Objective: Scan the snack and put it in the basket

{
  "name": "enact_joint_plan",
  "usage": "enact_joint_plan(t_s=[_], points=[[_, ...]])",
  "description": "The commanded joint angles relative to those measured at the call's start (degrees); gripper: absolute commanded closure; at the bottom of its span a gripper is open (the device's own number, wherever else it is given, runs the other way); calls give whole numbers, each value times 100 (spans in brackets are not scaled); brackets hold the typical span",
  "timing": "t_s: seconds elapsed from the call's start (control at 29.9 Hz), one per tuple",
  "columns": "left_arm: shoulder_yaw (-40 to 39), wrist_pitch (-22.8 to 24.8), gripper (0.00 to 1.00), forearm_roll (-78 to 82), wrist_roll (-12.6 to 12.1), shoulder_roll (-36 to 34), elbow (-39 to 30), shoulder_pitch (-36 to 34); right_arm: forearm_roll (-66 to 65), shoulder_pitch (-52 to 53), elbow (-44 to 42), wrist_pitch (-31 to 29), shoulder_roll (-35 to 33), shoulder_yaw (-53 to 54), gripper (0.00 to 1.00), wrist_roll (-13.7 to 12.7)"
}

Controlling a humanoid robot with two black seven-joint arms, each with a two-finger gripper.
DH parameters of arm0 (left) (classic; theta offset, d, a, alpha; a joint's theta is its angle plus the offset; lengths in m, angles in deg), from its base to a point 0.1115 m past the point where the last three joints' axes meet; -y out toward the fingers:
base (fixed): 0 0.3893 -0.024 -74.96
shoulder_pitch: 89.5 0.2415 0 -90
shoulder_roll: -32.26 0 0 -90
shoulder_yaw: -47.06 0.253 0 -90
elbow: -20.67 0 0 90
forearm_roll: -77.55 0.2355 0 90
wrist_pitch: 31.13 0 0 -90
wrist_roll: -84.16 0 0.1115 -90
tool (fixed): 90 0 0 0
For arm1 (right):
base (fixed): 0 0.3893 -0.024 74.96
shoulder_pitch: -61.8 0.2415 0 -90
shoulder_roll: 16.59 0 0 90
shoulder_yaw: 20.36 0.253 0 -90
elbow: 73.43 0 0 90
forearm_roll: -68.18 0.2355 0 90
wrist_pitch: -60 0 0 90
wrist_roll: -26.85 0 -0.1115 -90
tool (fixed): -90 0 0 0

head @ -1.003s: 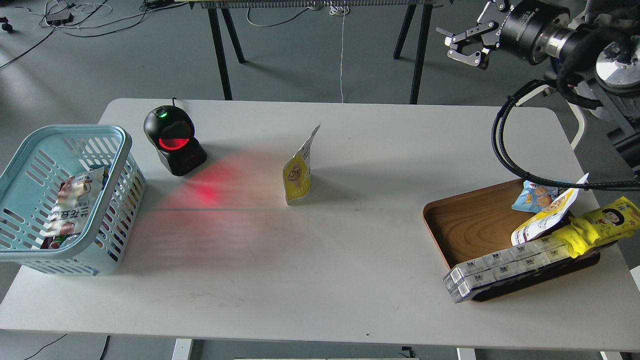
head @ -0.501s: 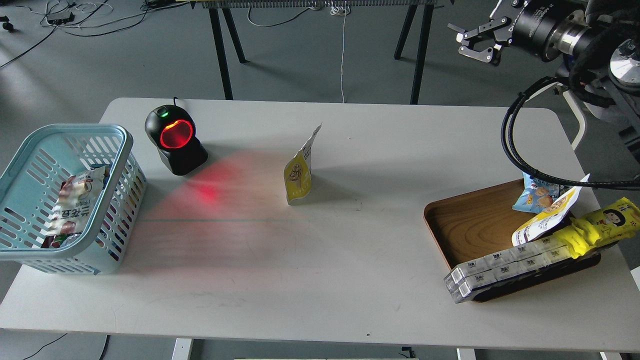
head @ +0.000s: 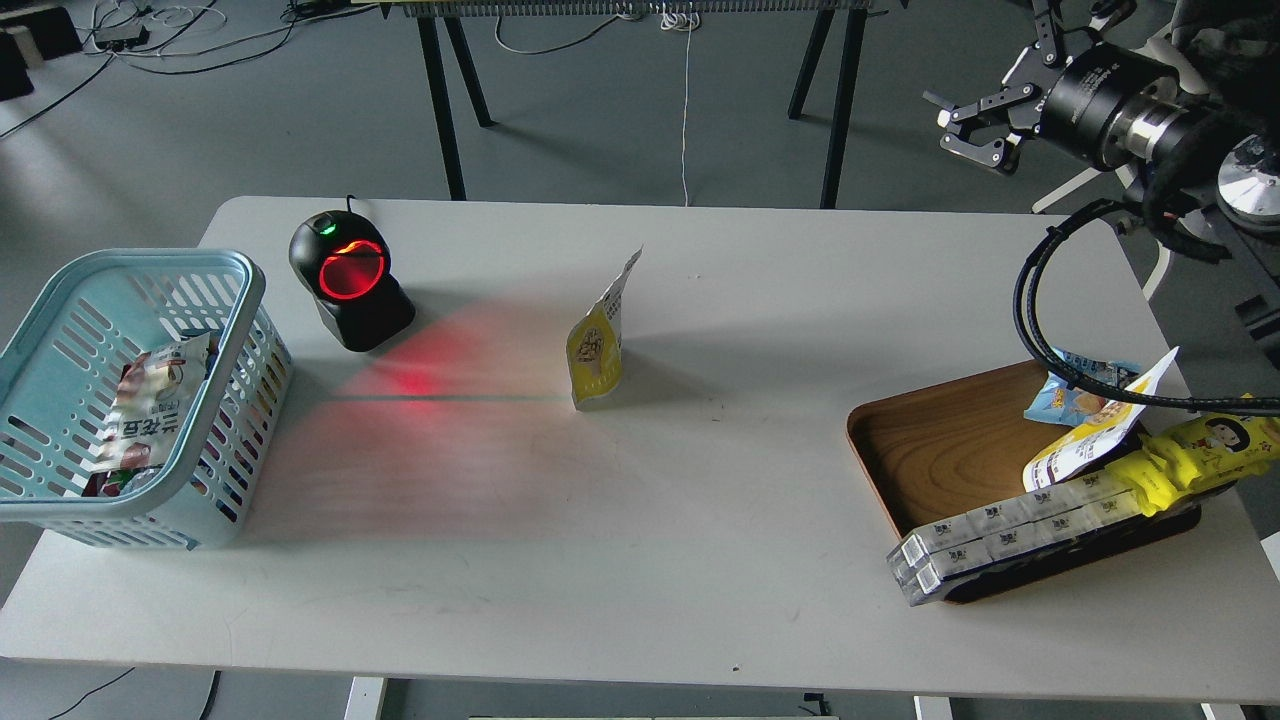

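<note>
The snack (head: 598, 342), a yellow and white stand-up pouch, stands upright near the middle of the white table (head: 640, 520), its front turned toward my head camera. The black scanner (head: 348, 280) glows red at the back left and casts red light on the table. The light blue basket (head: 60, 320) sits at the left edge with packets inside. My right gripper (head: 975, 125) is open and empty, raised beyond the table's back right corner, far from the pouch. My left gripper is partly in view at the top left edge.
A brown wooden tray (head: 940, 450) at the right holds a light blue bag (head: 1070, 398), another yellow and white pouch (head: 1090, 435), a bright yellow packet (head: 1200, 450) and long white boxes (head: 1010, 540). A black cable (head: 1030, 310) hangs over the tray. Table legs stand behind.
My right gripper has moved to the right and a little down, still open and empty. The pouch and basket have not moved.
</note>
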Motion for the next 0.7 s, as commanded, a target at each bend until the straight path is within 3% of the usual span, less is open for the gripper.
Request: enact_joint_plan(t_s=[0.0,0.1,0.3,0.57,0.67], points=[[-2,264,0,813,-263,751,6,-1,-4,-180,-8,-7,38,-58,1,11],[-2,650,0,1254,-728,1701,-2,-88,-4,-198,-8,-7,38,-58,1,11],[25,1272,0,1570,-1967,3556,15,-387,-13,-207,-113,2,47,-75,1,90],[60,1272,0,1755,-3233,5033,287,-616,-13,-207,-359,11,38,-75,1,108],[69,1272,0,1913,-3524,5604,577,-738,-13,-198,-420,11,38,-75,1,108]])
